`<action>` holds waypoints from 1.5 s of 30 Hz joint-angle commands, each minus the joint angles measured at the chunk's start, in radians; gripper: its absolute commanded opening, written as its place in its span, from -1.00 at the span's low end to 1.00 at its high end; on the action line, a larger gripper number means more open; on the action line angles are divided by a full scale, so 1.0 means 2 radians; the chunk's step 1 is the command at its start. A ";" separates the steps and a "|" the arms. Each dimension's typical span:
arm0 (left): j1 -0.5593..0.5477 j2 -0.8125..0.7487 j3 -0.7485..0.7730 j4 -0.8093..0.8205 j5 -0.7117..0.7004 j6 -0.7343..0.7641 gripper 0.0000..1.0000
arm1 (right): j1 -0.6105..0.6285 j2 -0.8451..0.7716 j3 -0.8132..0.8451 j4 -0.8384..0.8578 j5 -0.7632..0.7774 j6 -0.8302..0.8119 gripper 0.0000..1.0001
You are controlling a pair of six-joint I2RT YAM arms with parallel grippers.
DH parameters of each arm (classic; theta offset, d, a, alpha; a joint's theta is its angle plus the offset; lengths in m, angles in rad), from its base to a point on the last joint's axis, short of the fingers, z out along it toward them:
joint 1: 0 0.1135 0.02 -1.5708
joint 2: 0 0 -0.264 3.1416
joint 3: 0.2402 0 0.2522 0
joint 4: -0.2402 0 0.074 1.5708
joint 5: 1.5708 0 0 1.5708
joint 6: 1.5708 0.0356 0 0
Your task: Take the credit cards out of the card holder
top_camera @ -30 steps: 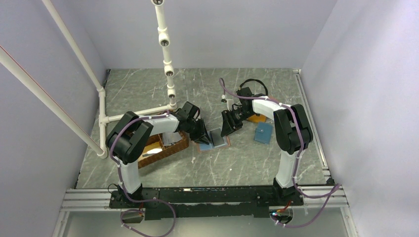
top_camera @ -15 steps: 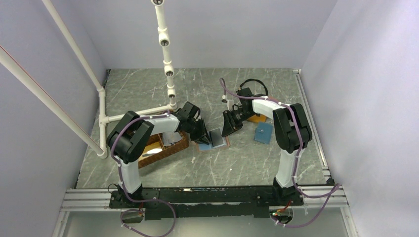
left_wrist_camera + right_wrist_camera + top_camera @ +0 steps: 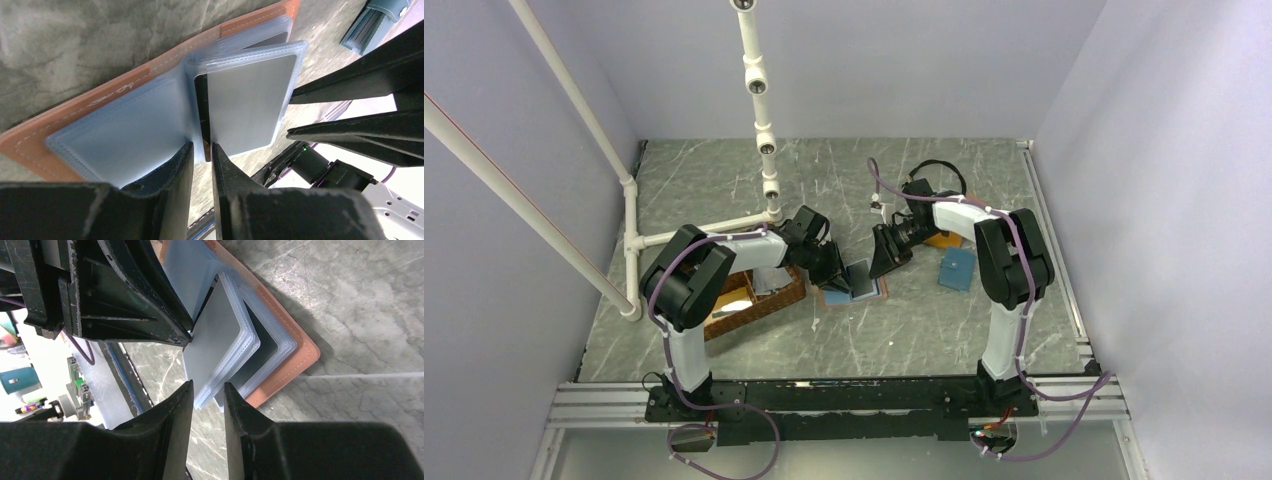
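Checking the pinch geometry: holder (image 3: 852,292) is lying open mid-worktop (image 3: 874,340) between the arms, salmon cover down, blue pockets up. Left pincer (image 3: 202,150) is clamping a raised sleeve (image 3: 298,55) at its spine edge and tilting it up off the stack. Card (image 3: 245,100) is sitting inside that sleeve, and its long axis appears to be running along the spine, across the line joining the two pincers. Right pincer (image 3: 208,390) is the nearer one to the free edge. Its jaws are standing narrowly apart with the sleeve's near corner right at their mouth; can't tell whether they're biting yet. My read: the pull is going to be away from the spine, toward the right arm. The clear plastic is wrapping the card, and the neighbouring sleeves are sitting just behind it, so the risk is grabbing plastic rather than card. Teal wallet (image 3: 957,268) and orange wallet (image 3: 943,240) are lying right of the holder, near the right arm. Basket (image 3: 759,292) is sitting by the left arm, not obstructing.
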 commanded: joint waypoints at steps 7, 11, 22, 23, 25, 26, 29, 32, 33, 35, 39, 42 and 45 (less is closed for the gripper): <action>-0.005 0.006 0.010 0.030 0.018 -0.002 -0.51 | 0.010 0.009 -0.001 0.011 -0.036 0.012 -0.26; -0.005 0.007 0.009 0.035 0.022 -0.004 -0.51 | 0.011 0.014 -0.001 0.014 -0.038 0.019 -0.19; -0.005 0.006 -0.007 0.077 0.042 -0.023 -0.47 | 0.010 0.039 0.003 0.015 -0.005 0.032 -0.58; -0.004 0.005 -0.008 0.077 0.042 -0.024 -0.46 | 0.010 0.038 0.004 0.014 0.000 0.031 -0.67; -0.003 0.002 -0.007 0.072 0.039 -0.024 -0.42 | 0.008 0.034 0.003 0.014 0.017 0.031 -0.83; -0.002 0.000 -0.008 0.070 0.038 -0.024 -0.38 | 0.006 0.032 0.002 0.016 0.022 0.031 -0.88; 0.003 -0.008 -0.018 0.078 0.036 -0.035 -0.22 | -0.007 0.024 -0.005 0.020 0.029 0.032 -0.95; 0.009 -0.013 -0.035 0.111 0.046 -0.054 -0.09 | -0.013 0.022 -0.009 0.021 0.022 0.031 -0.97; 0.010 -0.012 -0.040 0.124 0.051 -0.063 -0.09 | -0.013 0.022 -0.009 0.021 0.019 0.030 -0.97; 0.013 -0.009 -0.046 0.144 0.057 -0.075 -0.09 | -0.013 0.023 -0.008 0.019 0.012 0.028 -0.98; 0.014 -0.002 -0.041 0.138 0.055 -0.082 -0.09 | -0.013 0.027 -0.006 0.014 0.006 0.023 -0.98; 0.018 -0.003 -0.033 0.108 0.039 -0.081 -0.12 | -0.013 0.027 -0.006 0.013 0.002 0.019 -0.96; 0.020 -0.008 -0.025 0.072 0.024 -0.071 -0.12 | -0.014 0.020 0.002 0.003 0.003 0.008 -0.71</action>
